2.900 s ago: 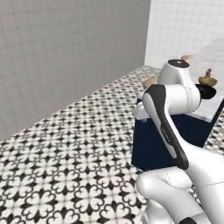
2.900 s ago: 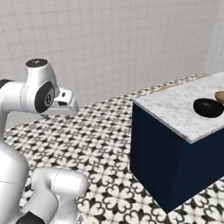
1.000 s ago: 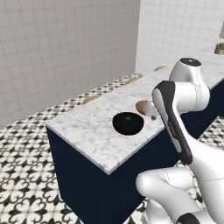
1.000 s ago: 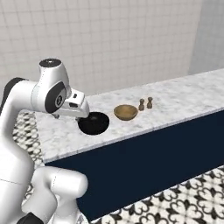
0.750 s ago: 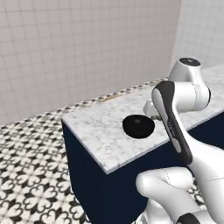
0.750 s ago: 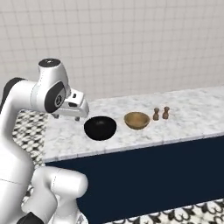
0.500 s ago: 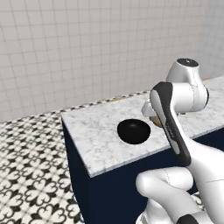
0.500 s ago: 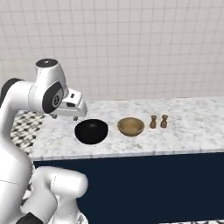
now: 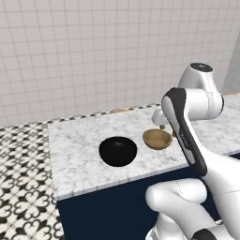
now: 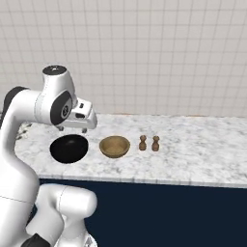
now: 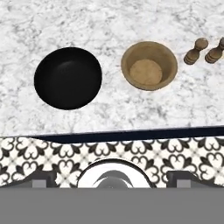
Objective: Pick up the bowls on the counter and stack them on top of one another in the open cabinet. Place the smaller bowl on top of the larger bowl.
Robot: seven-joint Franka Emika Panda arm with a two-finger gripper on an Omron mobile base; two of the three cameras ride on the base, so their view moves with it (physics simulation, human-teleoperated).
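Larger bowl: glossy black, round, deep, upright on marble counter. Smaller bowl: tan wood, shallow, at black bowl's 3 o'clock in hand view, close but apart. Gripper hangs above counter's front edge, pointing down, jaws spread wide, grasping nothing. Arm elbow raised.

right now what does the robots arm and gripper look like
The arm is glossy white with rounded, bulbous links and dark grey-black joint caps and bands. The gripper hangs from a boxy white hand marked with small dark patches. No loose cables show.
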